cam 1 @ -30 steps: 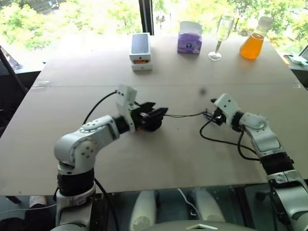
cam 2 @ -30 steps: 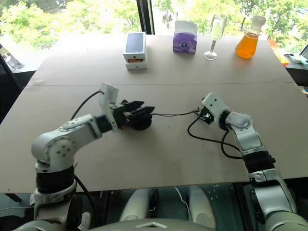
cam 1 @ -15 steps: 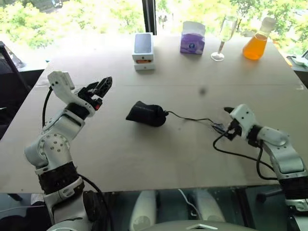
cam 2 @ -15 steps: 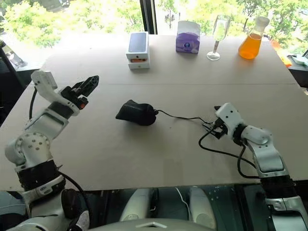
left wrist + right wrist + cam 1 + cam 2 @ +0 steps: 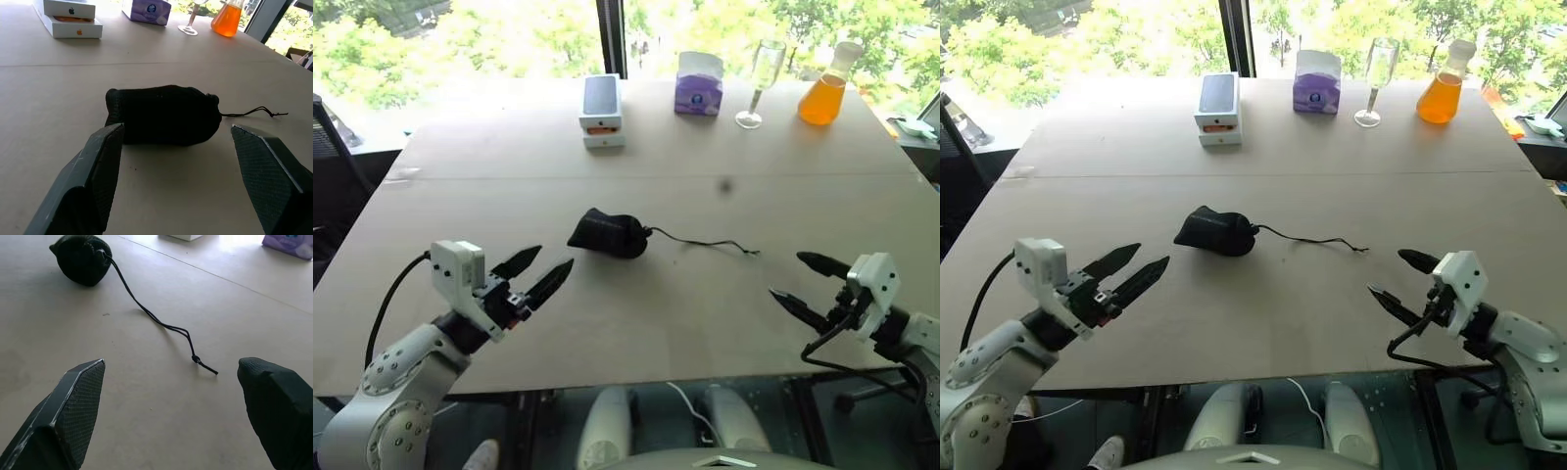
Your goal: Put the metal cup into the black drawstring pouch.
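The black drawstring pouch lies on its side in the middle of the table, bulging and drawn shut, with nothing touching it. Its thin cord trails right to a knot. The metal cup is hidden. My left gripper hovers open near the table's front left, pointing at the pouch from a short way off. My right gripper is open near the front right, apart from the cord's end. Both hold nothing.
Along the far edge stand a white and grey phone box, a purple tissue box, a clear wine glass and a flask of orange liquid. The table's front edge runs just under both grippers.
My left gripper has left the pouch and drawn back to the front left. My right gripper let go of the cord's end, opened wide and pulled back. The pouch stays put.
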You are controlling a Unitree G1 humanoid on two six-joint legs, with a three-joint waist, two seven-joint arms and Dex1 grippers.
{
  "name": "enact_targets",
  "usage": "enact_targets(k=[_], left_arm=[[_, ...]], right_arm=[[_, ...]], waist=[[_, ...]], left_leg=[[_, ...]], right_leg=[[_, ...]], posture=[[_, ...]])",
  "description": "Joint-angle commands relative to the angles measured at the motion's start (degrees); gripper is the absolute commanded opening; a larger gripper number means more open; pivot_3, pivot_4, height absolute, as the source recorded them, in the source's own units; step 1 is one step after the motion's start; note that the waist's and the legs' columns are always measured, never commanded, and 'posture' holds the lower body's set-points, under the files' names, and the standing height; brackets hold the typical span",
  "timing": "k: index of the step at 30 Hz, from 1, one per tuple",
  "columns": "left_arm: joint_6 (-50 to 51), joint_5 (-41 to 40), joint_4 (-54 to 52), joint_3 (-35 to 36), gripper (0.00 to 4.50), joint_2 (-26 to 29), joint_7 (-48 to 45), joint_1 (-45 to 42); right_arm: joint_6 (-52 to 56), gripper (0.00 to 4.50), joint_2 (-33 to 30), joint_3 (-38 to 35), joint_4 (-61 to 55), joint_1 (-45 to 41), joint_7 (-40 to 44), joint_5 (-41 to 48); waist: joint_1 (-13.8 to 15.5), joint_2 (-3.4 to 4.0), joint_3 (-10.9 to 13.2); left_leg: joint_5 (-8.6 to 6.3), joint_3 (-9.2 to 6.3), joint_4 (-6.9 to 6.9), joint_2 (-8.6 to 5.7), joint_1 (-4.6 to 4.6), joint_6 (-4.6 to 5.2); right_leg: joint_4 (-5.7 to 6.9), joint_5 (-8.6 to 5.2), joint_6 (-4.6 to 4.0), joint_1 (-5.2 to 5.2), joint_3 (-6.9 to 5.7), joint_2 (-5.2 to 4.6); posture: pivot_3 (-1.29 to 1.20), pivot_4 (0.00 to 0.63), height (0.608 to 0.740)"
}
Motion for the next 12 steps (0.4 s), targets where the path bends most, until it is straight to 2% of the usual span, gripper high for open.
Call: enact_targets(k=[1, 5, 12], left_arm=[[-5.01, 0.52, -1.05, 3.83, 3.56, 0.3, -3.33, 4.01], [-8.08, 1.11, -0.57, 5.08, 3.56, 0.01, -5.27, 8.09], [-11.25, 2.23, -0.48, 4.44, 3.56, -1.88, -3.73, 10.23]], right_arm=[[-4.21, 4.43, -0.39, -3.35, 0.21, 0.44, 0.88, 0.77], [-4.8, 4.43, -0.39, -4.25, 0.18, 1.39, -0.25, 0.31], [-5.91, 4.43, 0.0, -4.25, -0.25, 3.34, -1.97, -0.61]], waist=[[0.02, -0.01, 0.0], [0.11, 0.01, -0.01], [0.28, 0.01, -0.01]], left_leg=[[0.0, -0.01, 0.0, 0.01, -0.01, 0.0], [-0.01, -0.03, -0.01, 0.04, -0.04, 0.01], [-0.03, -0.01, -0.02, 0.05, -0.05, 0.04]], right_leg=[[0.0, 0.0, 0.0, -0.01, -0.01, 0.0], [-0.01, -0.04, -0.07, -0.02, -0.04, -0.07], [-0.07, -0.05, -0.09, -0.02, -0.05, -0.11]], posture=[[0.0, 0.15, 0.74], [0.0, 0.15, 0.74], [0.0, 0.15, 0.74]])
